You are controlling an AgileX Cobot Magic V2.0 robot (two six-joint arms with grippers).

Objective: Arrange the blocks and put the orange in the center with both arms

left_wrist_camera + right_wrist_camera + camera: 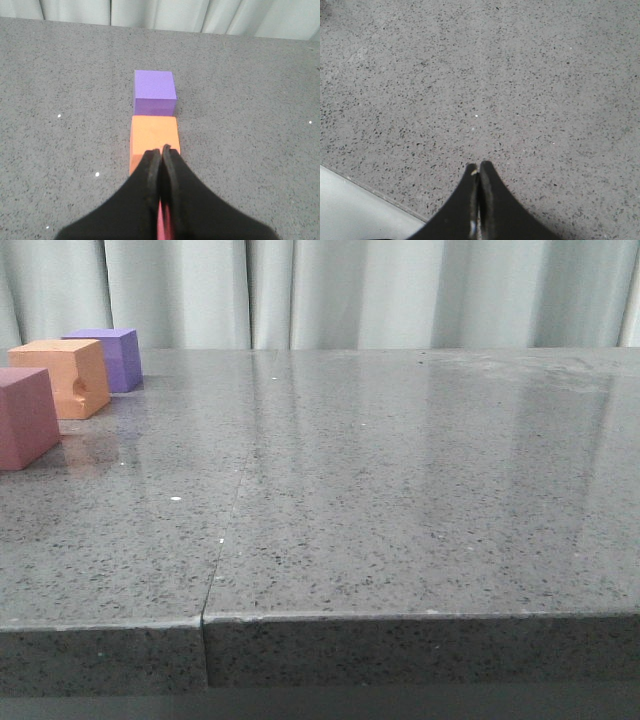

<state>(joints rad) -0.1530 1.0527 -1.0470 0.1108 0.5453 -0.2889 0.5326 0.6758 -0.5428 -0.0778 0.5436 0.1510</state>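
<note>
Three cubes stand in a line at the far left of the grey stone table (400,490). The purple cube (112,357) is farthest back, the orange cube (66,377) with a dent in its side is in the middle, and the pink cube (24,417) is nearest, cut by the frame edge. Neither gripper shows in the front view. In the left wrist view my left gripper (161,150) is shut and empty above the cubes, over the near edge of the orange cube (154,140), with the purple cube (155,91) beyond. A sliver of the pink cube (162,225) shows between the fingers. My right gripper (478,166) is shut and empty over bare table.
Pale curtains (330,290) hang behind the table. A seam (225,530) runs through the tabletop to its front edge. In the right wrist view a table edge (370,192) with pale floor beyond lies close to the gripper.
</note>
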